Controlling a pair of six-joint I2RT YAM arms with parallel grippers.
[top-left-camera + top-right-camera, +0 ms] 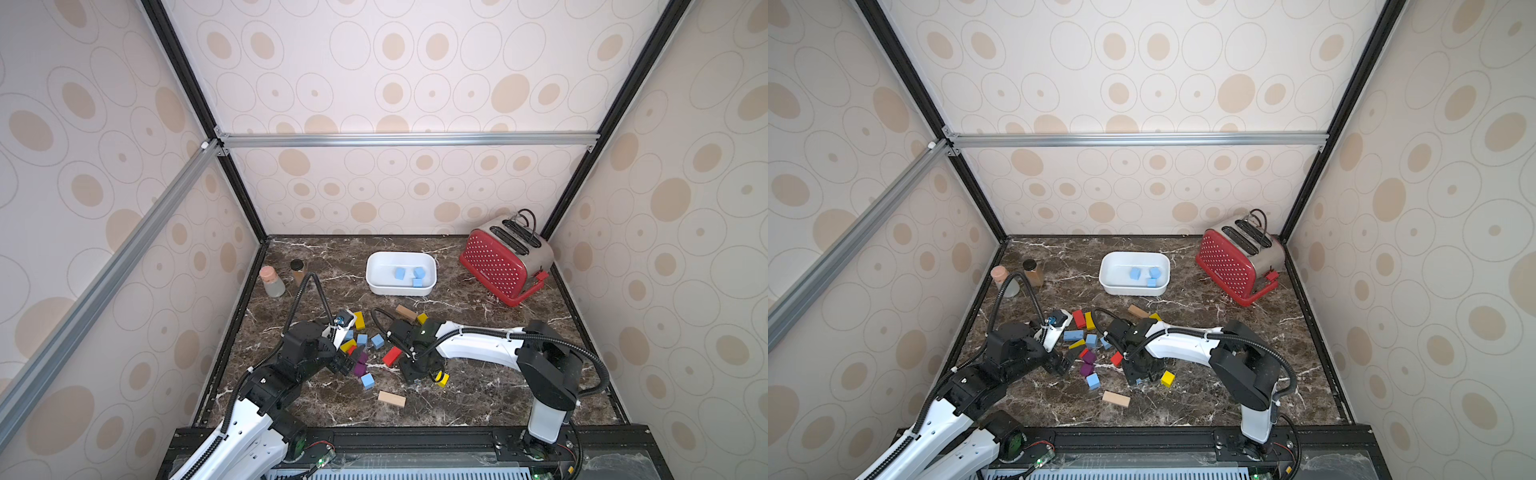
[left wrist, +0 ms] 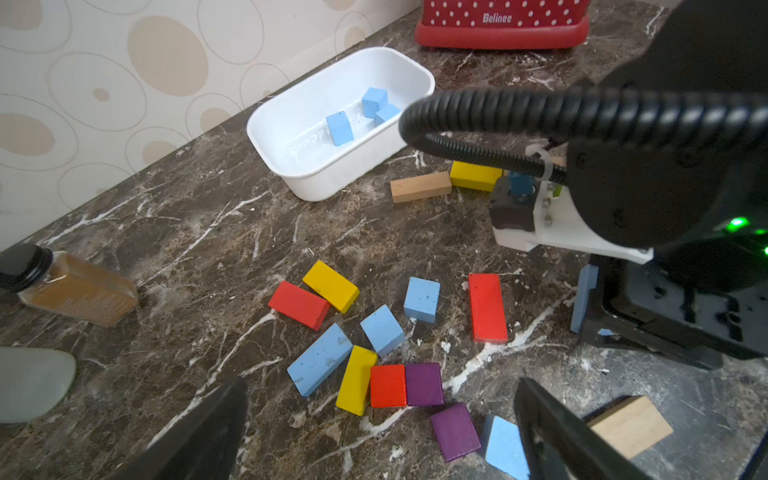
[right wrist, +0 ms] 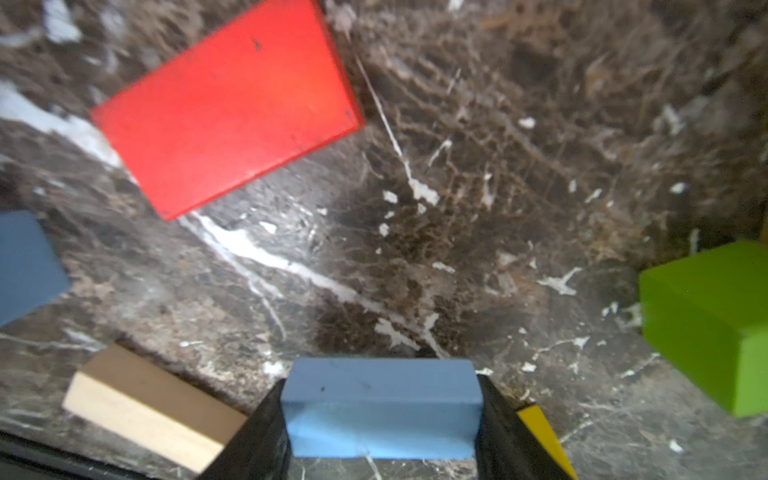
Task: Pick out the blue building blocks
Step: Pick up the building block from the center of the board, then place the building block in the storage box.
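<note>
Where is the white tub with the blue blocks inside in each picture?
Both top views: white tub at the back of the table, middle, left of the red toaster.
Left wrist view: white tub by the wall, next to the red toaster.
Right wrist view: not in it.
Shared landmark: the red toaster, in all but the right wrist view.
</note>
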